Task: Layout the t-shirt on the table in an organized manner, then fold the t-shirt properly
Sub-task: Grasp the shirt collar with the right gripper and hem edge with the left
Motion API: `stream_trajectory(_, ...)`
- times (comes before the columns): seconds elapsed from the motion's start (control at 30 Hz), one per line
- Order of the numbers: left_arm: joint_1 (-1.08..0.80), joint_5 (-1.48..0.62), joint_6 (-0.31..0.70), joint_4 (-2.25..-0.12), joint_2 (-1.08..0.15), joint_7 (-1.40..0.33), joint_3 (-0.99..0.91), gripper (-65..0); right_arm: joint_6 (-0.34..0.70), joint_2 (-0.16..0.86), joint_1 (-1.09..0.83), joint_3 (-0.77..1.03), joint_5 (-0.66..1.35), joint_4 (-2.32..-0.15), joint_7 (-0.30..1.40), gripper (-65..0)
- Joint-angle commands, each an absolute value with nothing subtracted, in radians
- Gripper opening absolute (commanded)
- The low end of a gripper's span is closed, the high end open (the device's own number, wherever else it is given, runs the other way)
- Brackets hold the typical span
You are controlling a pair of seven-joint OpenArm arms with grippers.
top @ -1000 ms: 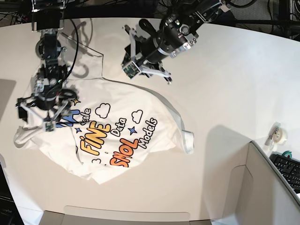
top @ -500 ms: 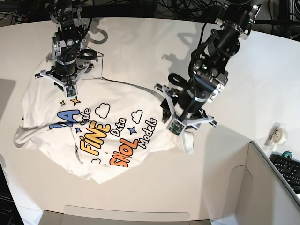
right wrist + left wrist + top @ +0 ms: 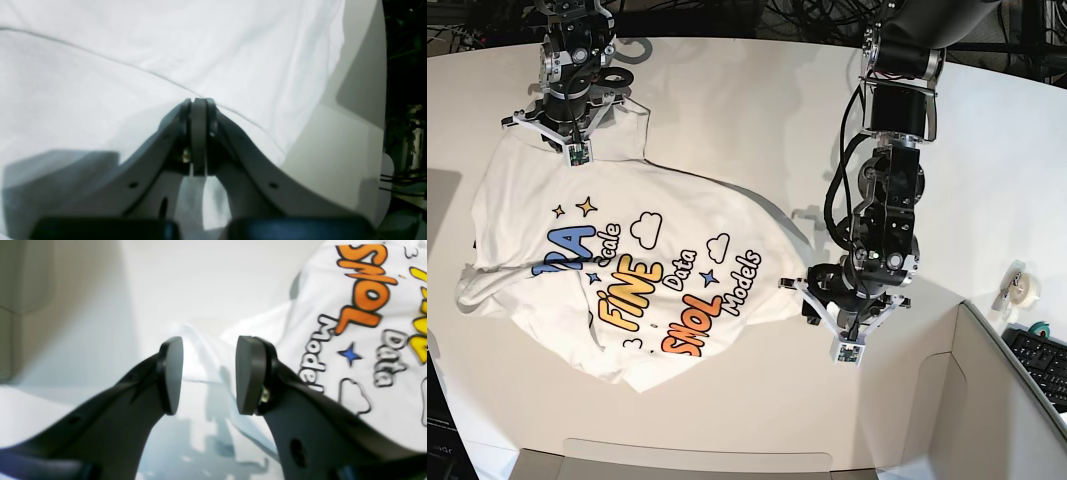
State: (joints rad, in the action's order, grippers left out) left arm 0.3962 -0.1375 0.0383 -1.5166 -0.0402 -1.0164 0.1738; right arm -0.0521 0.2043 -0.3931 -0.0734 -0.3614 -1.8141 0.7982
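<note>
I'm working the layout step: the shirt (image 3: 637,270) is lying print-up on the table (image 3: 727,90), rumpled and skewed, nowhere near flat. My right gripper (image 3: 570,140) is sitting at the shirt's far corner with its pads pressed together; in the right wrist view white cloth is lying all around the tips, but I cannot tell whether any is caught between them. My left gripper (image 3: 208,373) is hovering at the opposite edge with its pads spread, and a fold of white fabric is showing in the gap, not yet pinched. I'm judging that the next move calls for lowering the left gripper, closing on that fold, then drawing both arms apart to stretch the shirt flat before any folding.
</note>
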Motion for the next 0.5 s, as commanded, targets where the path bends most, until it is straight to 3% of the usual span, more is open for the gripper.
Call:
stream_trajectory(0.0,0.424,-0.134,0.035,-1.514,-0.028,-0.993,0.15,-39.4,-0.042,0.211,-0.403,-0.073,-0.343,-1.816,0.851,-65.0)
stream_trajectory(0.47,0.453,-0.137,0.036,-1.386,0.013,-0.932,0.076,-39.4,-0.042,0.211,-0.401,-0.074,-0.344,-1.816,0.852,-65.0)
